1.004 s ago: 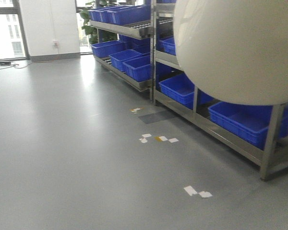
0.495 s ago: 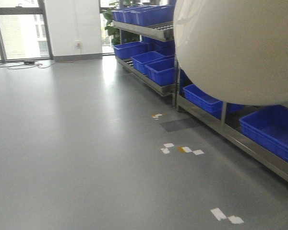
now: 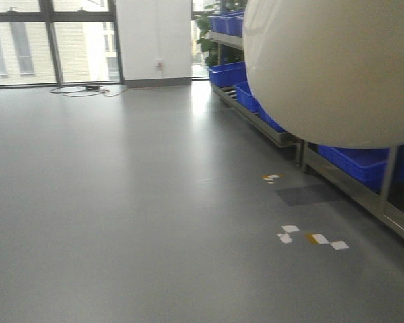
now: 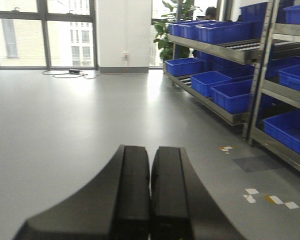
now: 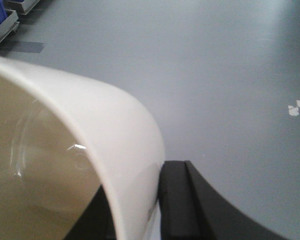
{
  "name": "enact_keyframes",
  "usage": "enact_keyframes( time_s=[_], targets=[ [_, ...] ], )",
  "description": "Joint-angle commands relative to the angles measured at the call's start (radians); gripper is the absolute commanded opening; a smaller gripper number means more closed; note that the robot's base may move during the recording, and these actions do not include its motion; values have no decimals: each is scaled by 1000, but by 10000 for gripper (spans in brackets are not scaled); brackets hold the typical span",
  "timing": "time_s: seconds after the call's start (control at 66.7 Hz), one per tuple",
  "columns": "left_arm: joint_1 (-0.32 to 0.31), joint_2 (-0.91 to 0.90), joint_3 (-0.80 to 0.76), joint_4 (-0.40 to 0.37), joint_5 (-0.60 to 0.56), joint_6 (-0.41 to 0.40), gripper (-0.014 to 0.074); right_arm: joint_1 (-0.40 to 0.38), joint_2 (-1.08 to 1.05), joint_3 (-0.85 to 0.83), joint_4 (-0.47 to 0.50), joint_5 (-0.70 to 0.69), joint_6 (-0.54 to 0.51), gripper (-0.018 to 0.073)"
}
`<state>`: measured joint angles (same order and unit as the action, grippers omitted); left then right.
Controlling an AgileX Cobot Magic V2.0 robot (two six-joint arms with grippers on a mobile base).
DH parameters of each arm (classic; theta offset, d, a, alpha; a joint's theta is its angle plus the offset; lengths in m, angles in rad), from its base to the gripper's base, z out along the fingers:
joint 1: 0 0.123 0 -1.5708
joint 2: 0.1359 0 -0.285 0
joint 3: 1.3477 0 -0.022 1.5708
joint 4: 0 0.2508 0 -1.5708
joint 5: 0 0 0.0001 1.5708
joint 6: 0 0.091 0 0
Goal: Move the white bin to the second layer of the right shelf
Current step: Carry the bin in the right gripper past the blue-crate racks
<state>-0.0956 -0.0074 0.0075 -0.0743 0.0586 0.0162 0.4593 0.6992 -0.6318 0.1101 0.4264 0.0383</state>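
Right gripper (image 5: 138,202) jaws pinch rim of cream-white smooth plastic bin (image 3: 330,67) above grey floor (image 3: 121,202); left gripper (image 4: 151,155) jaws pressed together.

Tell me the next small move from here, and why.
Probably swing the base left and drive forward past the steel racks. The right claw pinches the rim of the white bin, which is held in the air, while the racks and their blue bins sit at the right edge of the front view, not ahead. The left claw is shut and empty.

Matte black fingers (image 4: 132,200), broad and smooth, with flat inner faces and curved, flared outer flanks.
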Motion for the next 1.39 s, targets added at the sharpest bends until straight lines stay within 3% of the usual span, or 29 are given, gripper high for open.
enact_keyframes(
  time_s=[0.0,1.379],
  targets=[
    [-6,-3,37,-9,-86,-10,85,-5,-6,-31,0,-95,-1,55],
    [-6,-3,37,-9,-86,-10,85,-5,-6,-31,0,-92,-1,55]
  ],
)
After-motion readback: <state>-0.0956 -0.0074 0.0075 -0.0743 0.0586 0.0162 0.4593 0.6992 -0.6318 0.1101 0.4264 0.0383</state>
